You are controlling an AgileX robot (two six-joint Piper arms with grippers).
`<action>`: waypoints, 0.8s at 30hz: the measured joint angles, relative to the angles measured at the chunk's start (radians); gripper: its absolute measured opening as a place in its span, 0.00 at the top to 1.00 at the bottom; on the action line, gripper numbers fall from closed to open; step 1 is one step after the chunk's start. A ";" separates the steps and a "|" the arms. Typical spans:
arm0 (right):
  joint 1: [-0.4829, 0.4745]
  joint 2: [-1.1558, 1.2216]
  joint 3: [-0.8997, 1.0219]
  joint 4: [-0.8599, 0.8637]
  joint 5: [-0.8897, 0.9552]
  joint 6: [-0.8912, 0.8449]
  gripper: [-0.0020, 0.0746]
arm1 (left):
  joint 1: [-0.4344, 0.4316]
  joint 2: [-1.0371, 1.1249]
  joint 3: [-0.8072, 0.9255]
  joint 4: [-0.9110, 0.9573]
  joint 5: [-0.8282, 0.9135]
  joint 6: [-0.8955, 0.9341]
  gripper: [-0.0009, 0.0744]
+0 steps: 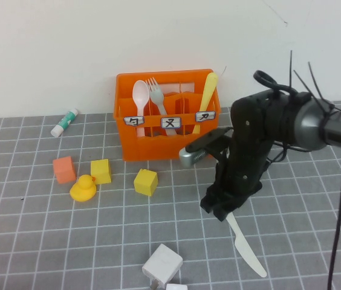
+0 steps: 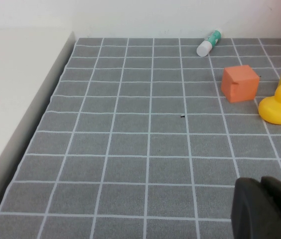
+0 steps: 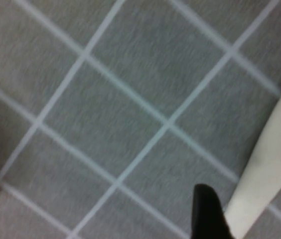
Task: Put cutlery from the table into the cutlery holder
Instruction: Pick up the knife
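- The right gripper (image 1: 224, 212) is low over the grey surface (image 1: 315, 199), fingers apart, at the handle end of the white knife (image 1: 247, 249), which lies flat, near and right of the orange cutlery holder (image 1: 169, 115).
- To do it well — straddle the handle squarely and close before lifting.
- Spoon (image 1: 141, 96), fork (image 1: 156, 95) and yellow knife (image 1: 206, 99) already stand in the holder.
- The left gripper (image 2: 267, 209) is parked at the near left, fingers together.
- Open room lies right of the holder — the white block (image 1: 162, 264) sits near-left of the blade.
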 joint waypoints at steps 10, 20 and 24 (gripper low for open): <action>0.000 0.069 -0.051 -0.095 -0.004 0.090 0.48 | 0.000 0.000 0.000 0.000 0.000 0.000 0.99; 0.017 0.083 -0.064 -0.122 -0.014 0.090 0.63 | 0.000 0.000 0.000 0.000 0.000 0.000 0.99; 0.019 0.083 -0.068 -0.074 -0.032 0.088 0.72 | 0.000 0.000 0.000 0.000 0.000 0.000 0.99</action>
